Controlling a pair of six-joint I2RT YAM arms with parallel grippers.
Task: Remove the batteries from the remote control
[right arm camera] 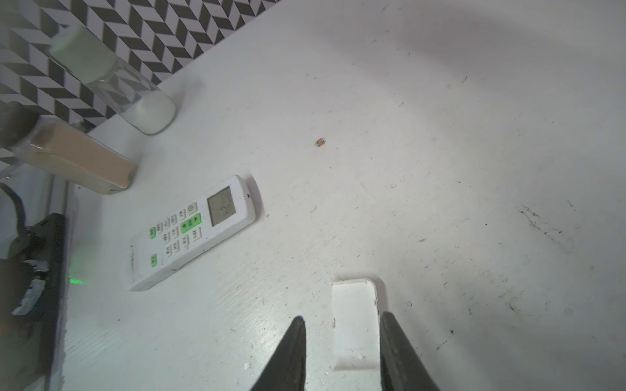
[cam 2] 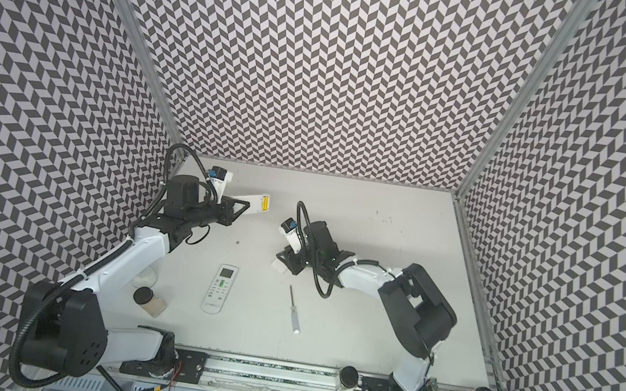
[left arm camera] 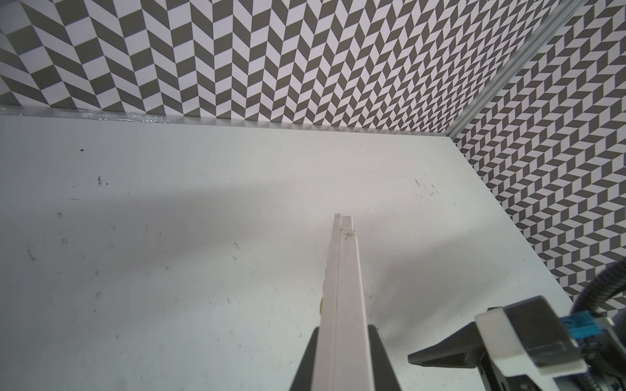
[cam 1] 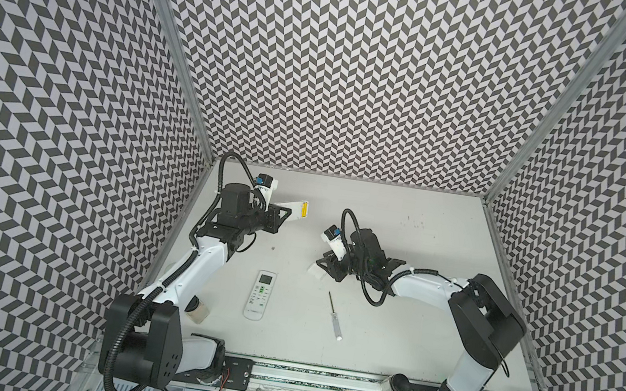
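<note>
Evidently the battery cover lies on the desk between the parted right jaws; the left jaws clamp the raised remote control, its yellow batteries exposed. Next, the right jaws must pinch the cover.

Illumination: bright, even and diffuse from overhead; the white table reads pale grey.
Shadows: soft, broad grey bands cross the table in both wrist views; those under the arms in both top views are faint.
Glare: mild streaked sheen on the table beside the loose white cover.
Focus: top views sharp; in the right wrist view the two jars are blurred and the white remote is crisp.
Distortion: wide-angle; the chevron walls splay towards the corners.
</note>
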